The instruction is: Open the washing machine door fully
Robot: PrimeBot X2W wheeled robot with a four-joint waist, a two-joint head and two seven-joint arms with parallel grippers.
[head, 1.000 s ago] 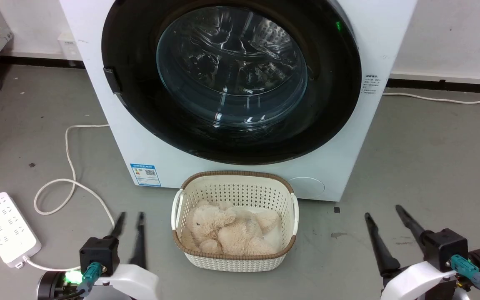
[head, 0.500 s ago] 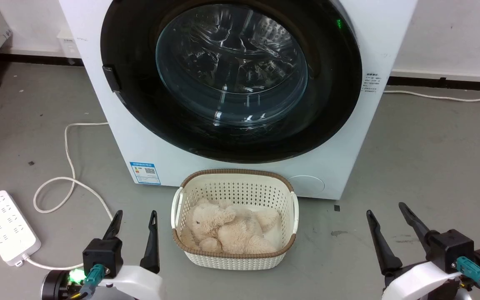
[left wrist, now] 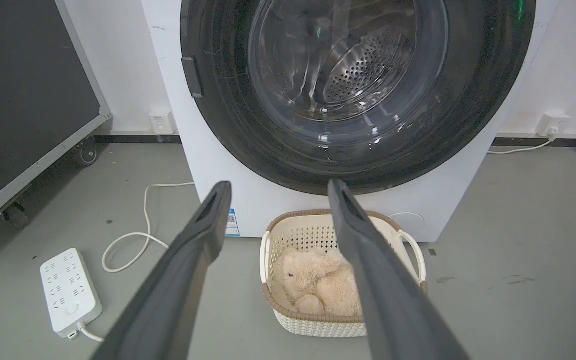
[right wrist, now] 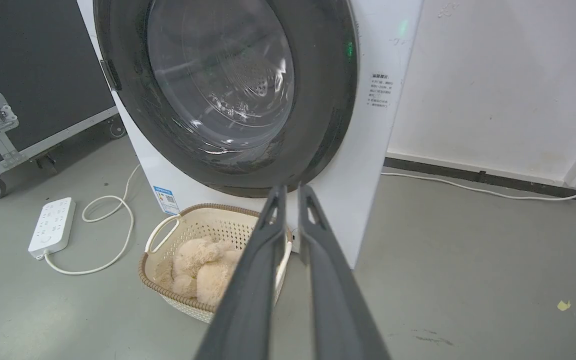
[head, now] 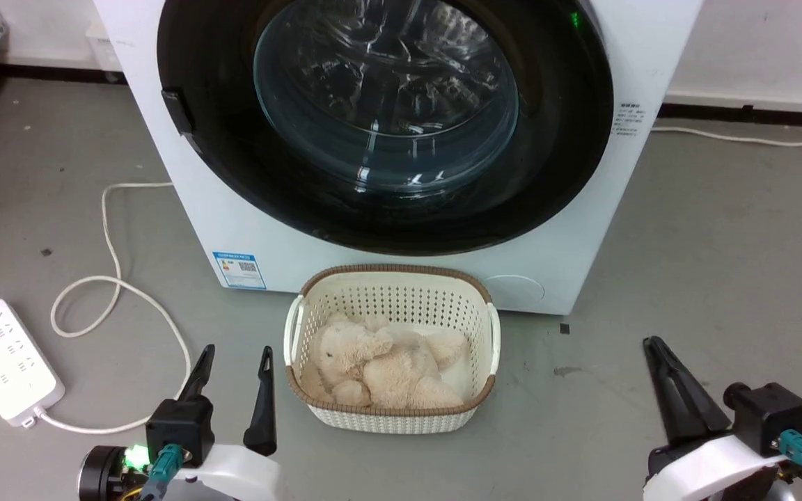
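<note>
the washing machine door (head: 554, 139) lies shut and flat against the front of the washing machine (head: 248, 229), its glass bowl sinking away from the robot. nothing of the task looks done yet.

the left hand (head: 237, 350) hovers low at the near left with its fingers spread wide and holds nothing. the right hand (right wrist: 291, 190) hovers at the near right, empty, its fingers drawn almost together with a thin slit between them. both are well apart from the door, which lies farther off and higher than either.

the relation that matters is the small dark tab (head: 173, 111) on the door's left rim, most likely the pull point, so the hinge probably sits on the right. the left hand is nearer that tab, almost straight ahead of it, and its open fingers suit the reach. the tab's long axis runs along the rim, nearly upright.

a cream basket (head: 390, 417) with a plush toy (head: 373, 369) stands on the floor between the hands, just near of the machine and below the door's lower edge.
</note>
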